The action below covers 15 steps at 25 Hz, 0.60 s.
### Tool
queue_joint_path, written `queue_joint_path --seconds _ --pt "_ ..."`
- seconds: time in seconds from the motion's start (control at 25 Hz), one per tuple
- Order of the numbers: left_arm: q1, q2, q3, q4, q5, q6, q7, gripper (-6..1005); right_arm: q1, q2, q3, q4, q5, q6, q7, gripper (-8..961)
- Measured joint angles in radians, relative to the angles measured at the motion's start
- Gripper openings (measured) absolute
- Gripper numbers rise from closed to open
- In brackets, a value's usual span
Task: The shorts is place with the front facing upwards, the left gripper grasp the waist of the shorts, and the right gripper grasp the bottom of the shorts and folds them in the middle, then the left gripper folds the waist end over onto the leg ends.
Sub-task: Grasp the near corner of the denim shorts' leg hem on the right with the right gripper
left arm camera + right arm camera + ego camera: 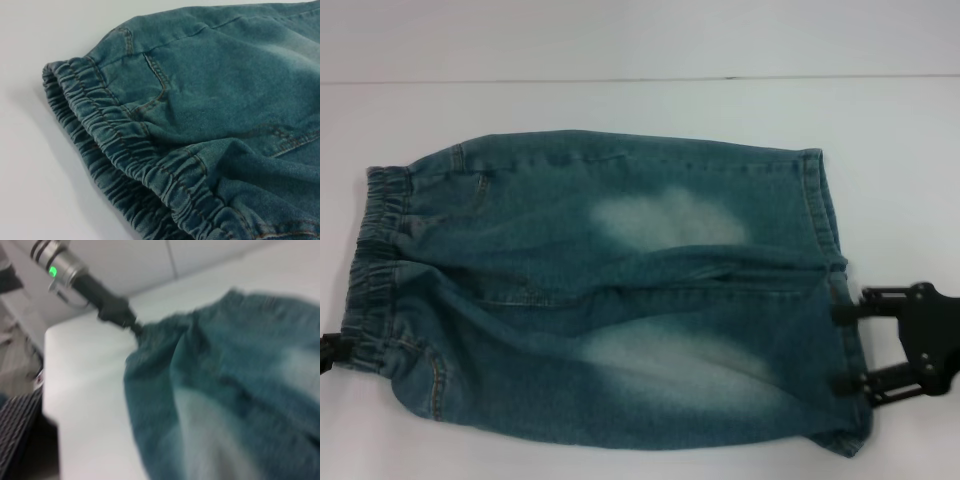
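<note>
White tabletop point(620, 50) all around, plain wall behind it, and your denim shorts point(600, 300) lie flat across the middle — elastic waistband point(375, 270) toward the robot's left, leg hems point(830, 300) toward its right. Front side up as far as you can judge from the pocket stitching and the faded patches on the legs.

Your right gripper point(855, 345) sits right at the hem of the near leg, fingers spread wide with the tips over the edge of the cloth; it isn't pinching anything yet, far as I can see. Your left gripper point(328, 352) only peeks in at the frame edge beside the near end of the waistband, touching or nearly so. The right wrist view shows the left arm reaching to the cloth edge, but I can't tell if those fingers are apart or clamped.

So you're at the grasping step, nothing folded yet. Next you want both hands closed on fabric at matching spots — near corner of the waist and near leg hem — then carry that near edge over onto the far edge together. Watch the hem: grab both layers or the leg will slide and skew the fold
</note>
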Motion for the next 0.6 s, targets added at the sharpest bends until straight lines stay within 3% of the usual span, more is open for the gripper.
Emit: queue_joint_path --seconds 0.2,0.6 --pt "0.002 -0.001 0.001 0.0 0.003 -0.001 0.0 49 0.043 -0.003 -0.011 -0.098 -0.151 -0.114 0.11 945" --pt "0.003 -0.001 0.003 0.0 0.003 0.0 0.0 50 0.045 -0.001 -0.039 -0.179 -0.309 -0.12 0.156 945"
